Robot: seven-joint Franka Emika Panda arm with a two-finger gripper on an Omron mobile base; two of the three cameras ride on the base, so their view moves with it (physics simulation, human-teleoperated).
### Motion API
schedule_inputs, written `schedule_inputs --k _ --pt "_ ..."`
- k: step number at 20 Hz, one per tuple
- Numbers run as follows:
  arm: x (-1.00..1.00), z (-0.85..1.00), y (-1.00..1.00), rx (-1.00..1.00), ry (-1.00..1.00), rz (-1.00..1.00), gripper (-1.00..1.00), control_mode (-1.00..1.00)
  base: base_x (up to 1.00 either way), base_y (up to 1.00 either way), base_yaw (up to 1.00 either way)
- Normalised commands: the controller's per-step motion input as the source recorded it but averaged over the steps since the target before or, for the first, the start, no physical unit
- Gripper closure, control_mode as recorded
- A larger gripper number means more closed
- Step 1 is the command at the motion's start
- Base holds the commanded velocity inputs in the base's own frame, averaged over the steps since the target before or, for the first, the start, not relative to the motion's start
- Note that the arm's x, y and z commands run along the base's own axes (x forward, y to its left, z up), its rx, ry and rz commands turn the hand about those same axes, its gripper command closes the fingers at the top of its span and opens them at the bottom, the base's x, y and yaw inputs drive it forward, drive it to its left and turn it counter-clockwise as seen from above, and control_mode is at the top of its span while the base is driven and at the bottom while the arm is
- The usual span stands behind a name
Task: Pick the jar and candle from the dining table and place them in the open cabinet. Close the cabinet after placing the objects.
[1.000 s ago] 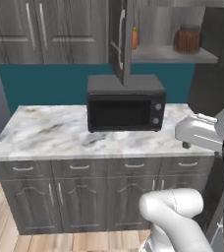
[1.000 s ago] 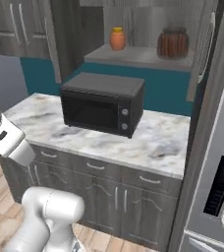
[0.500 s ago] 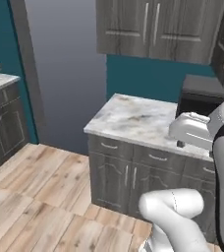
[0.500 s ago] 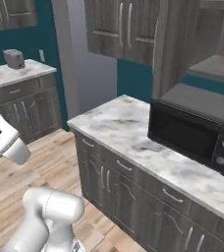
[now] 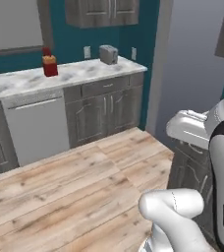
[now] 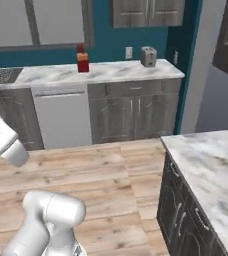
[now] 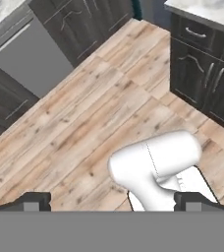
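The gripper [image 7: 111, 201] is hanging over the wood floor [image 7: 84, 123] with its fingers spread wide and empty, the jar and candle nowhere before me (I'd judge the glass jar slippery and breakable, best gripped round its body, the candle by its holder).

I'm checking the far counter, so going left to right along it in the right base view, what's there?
Sink → red container → wall outlet → toaster.

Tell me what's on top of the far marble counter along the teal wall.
On the far counter stand a red container and a silver toaster, well apart. A sink is set in at its left end; its basin is partly visible.
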Motion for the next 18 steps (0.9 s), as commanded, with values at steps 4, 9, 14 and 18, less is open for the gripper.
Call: schedule_inputs --k 4,9,14,18 --pt "0.00 0.00 0.00 0.00 0.00 0.00 -1.00 1.00 0.31 0.22 0.92" --pt "0.00 0.00 0.00 0.00 0.00 0.00 -1.00 1.00 0.43 0.29 0.87" --pt "0.00 0.00 0.00 0.00 0.00 0.00 -1.00 1.00 0.67 0.33 0.77" --pt "0.00 0.00 0.00 0.00 0.00 0.00 -1.00 1.00 0.75 0.39 0.61"
